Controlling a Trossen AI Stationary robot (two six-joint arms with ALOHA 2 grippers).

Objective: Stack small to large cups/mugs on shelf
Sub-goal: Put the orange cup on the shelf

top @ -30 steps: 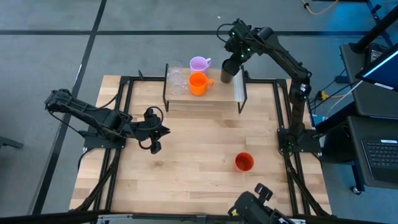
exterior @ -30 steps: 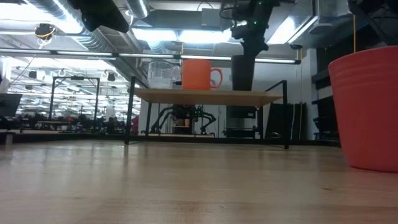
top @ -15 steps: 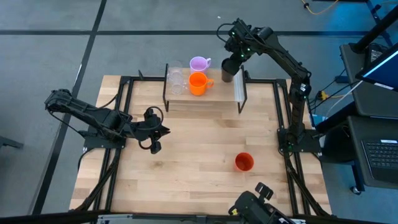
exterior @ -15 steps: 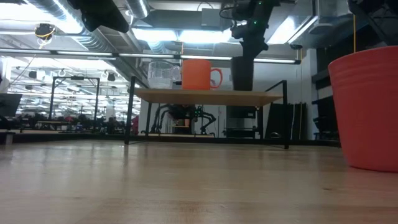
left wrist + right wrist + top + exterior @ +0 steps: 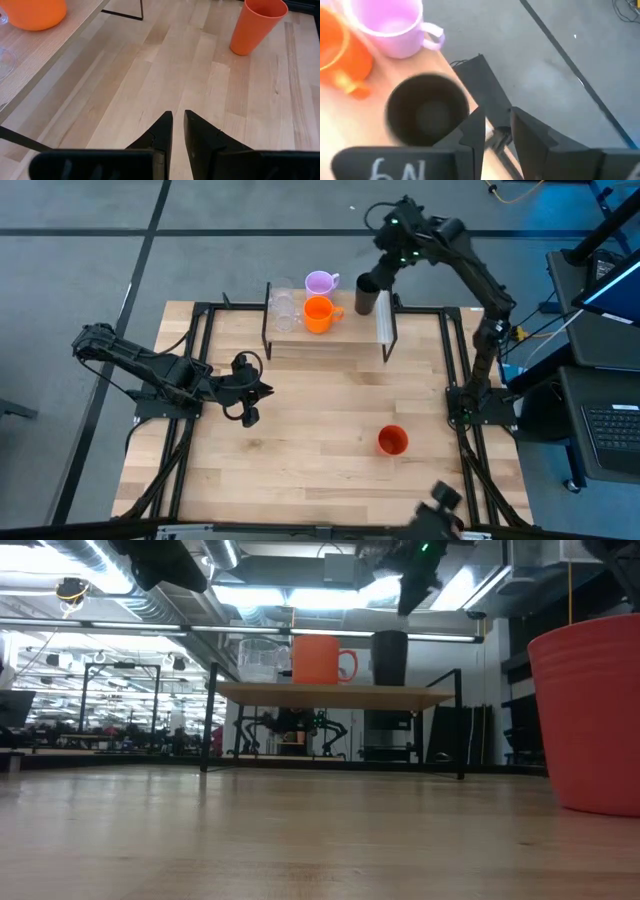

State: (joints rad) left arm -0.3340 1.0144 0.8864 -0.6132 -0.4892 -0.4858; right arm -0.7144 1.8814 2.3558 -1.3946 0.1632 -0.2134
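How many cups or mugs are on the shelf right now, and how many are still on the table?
5 on the shelf: two clear glasses, lilac mug, orange mug, black cup. 1 on the table: the orange-red cup. Others may be hidden.

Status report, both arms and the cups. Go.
Right gripper open, above black cup on shelf. Left gripper idle mid-table. Orange-red cup on table, unobstructed.

- The light-wood surface [image 5: 320,410] carries the shelf [image 5: 340,335] at its far edge and an orange-red cup [image 5: 392,441] standing upright near its right front.
- On the shelf stand clear glasses [image 5: 284,310], an orange handled mug [image 5: 319,314], a lilac mug [image 5: 320,282] and a black cup [image 5: 367,292].
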